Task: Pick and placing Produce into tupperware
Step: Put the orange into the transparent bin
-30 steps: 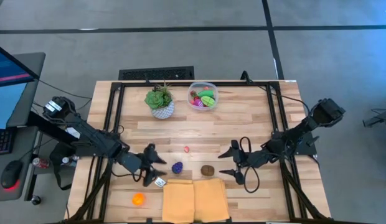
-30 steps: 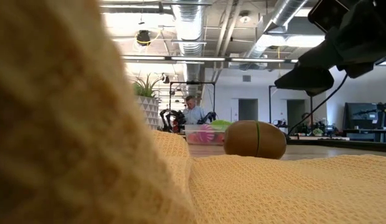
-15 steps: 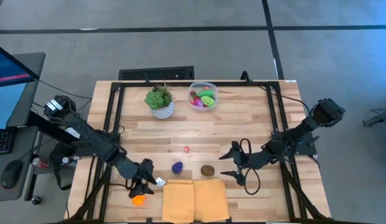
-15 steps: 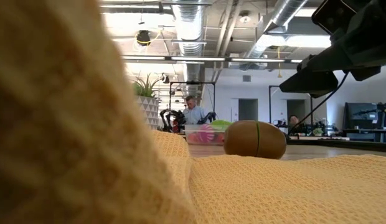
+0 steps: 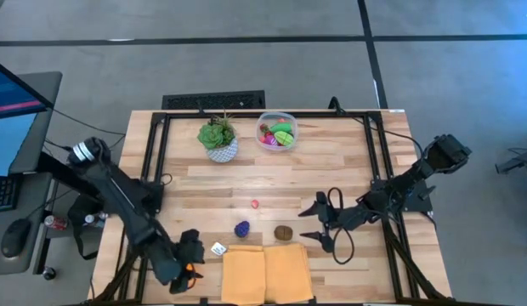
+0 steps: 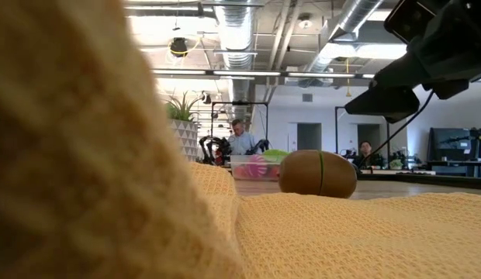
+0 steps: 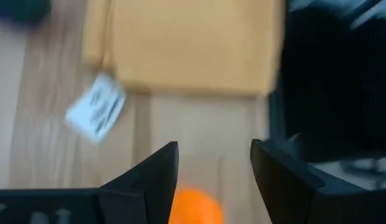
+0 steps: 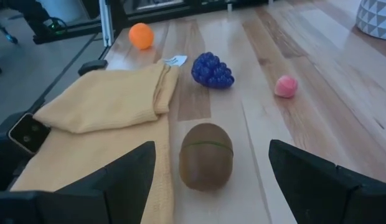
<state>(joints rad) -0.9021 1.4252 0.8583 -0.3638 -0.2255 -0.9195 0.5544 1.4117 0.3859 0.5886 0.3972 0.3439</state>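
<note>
Currently the left tool (image 7: pixel 215 163) sits over the orange piece of produce (image 7: pixel 194 208) at the near left corner of the desk (image 5: pixel 348 161), one finger on either side of it. Fingers look parted around it with a gap showing; no firm contact visible, so I judge it released, not yet grasping. Step in hand: picking up the orange piece. Next move likely calls for a clean pinch on it, then a lift and a long carry across to the tupperware (image 5: pixel 276 132) at the far edge, beside the potted plant (image 5: pixel 218 138).

Right tool (image 8: pixel 208 186) hangs near the right side of the desk, fingers spread wide, holding nothing, aimed at the brown kiwi-like piece (image 8: pixel 206 155) just in front of it.

Produce left on the desk: orange piece, round and smooth; purple grape cluster (image 5: pixel 241 229), bumpy; brown kiwi-like piece, egg-shaped with a thin green line round it; small pink piece (image 5: pixel 255 204), well apart toward mid-desk. Tupperware already holds pink and green pieces.

A yellow cloth (image 5: pixel 265 272) lies folded at the near edge, and a small white tag (image 5: pixel 218 249) lies beside it.
</note>
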